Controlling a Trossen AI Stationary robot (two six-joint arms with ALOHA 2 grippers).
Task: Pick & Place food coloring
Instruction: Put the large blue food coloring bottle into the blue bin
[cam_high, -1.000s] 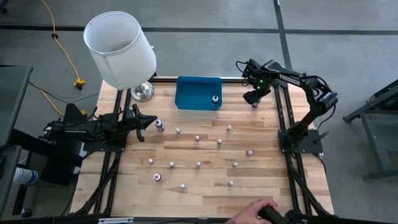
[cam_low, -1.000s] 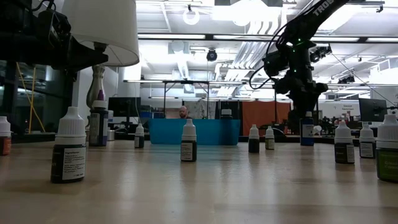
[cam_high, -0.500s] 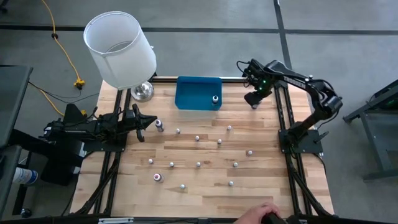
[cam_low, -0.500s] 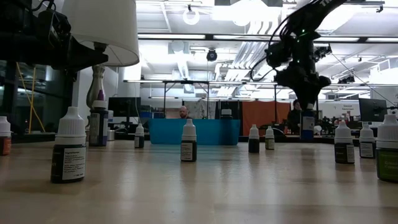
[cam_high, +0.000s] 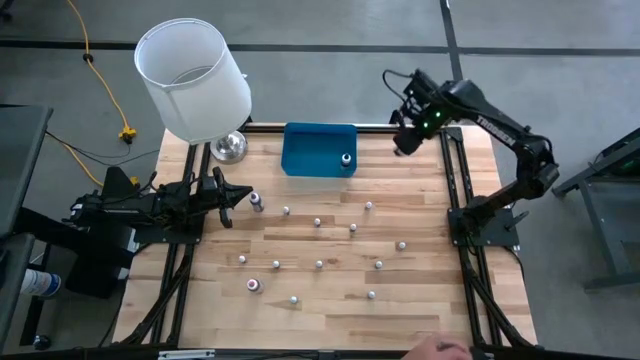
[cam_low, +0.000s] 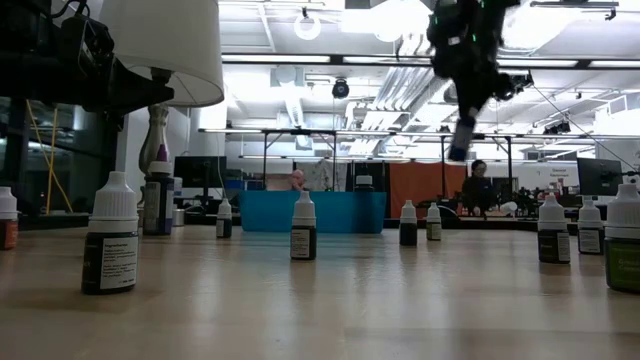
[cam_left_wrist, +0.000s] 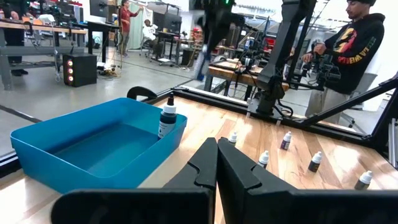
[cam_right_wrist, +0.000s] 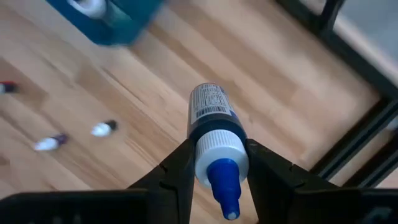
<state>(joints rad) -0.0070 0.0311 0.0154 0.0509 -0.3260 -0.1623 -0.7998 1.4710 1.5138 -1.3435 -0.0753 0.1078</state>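
Note:
My right gripper (cam_high: 402, 147) hangs high over the table's far right corner, shut on one food coloring bottle (cam_right_wrist: 213, 118) with a dark blue body, a white cap and a blue tip. In the low view this bottle (cam_low: 459, 137) hangs tilted in the air. Several more food coloring bottles (cam_high: 317, 222) stand upright on their bases across the wooden table. One bottle (cam_high: 346, 160) stands inside the blue bin (cam_high: 305, 150). My left gripper (cam_high: 238, 197) waits shut and level at the table's left side. My right gripper pinches the bottle's white cap (cam_right_wrist: 220, 151) between its two fingers (cam_right_wrist: 181, 167), one on each side. The fingers come from above, pointing steeply down. The bottle hangs below them, base down and tilted, lifted clear of the table.
A lamp with a white shade (cam_high: 193, 78) and a shiny metal base (cam_high: 229, 147) stands at the far left corner. Black frame rails (cam_high: 452, 180) run along the table's right side. A person's hand (cam_high: 440, 350) shows at the near edge.
My right gripper has risen from the table's far right corner with the blue bottle, drifting slightly toward the far edge and tipping. The bottle, which stood on the table, is now lifted clear and hangs tilted. The hand at the near edge has drawn back.

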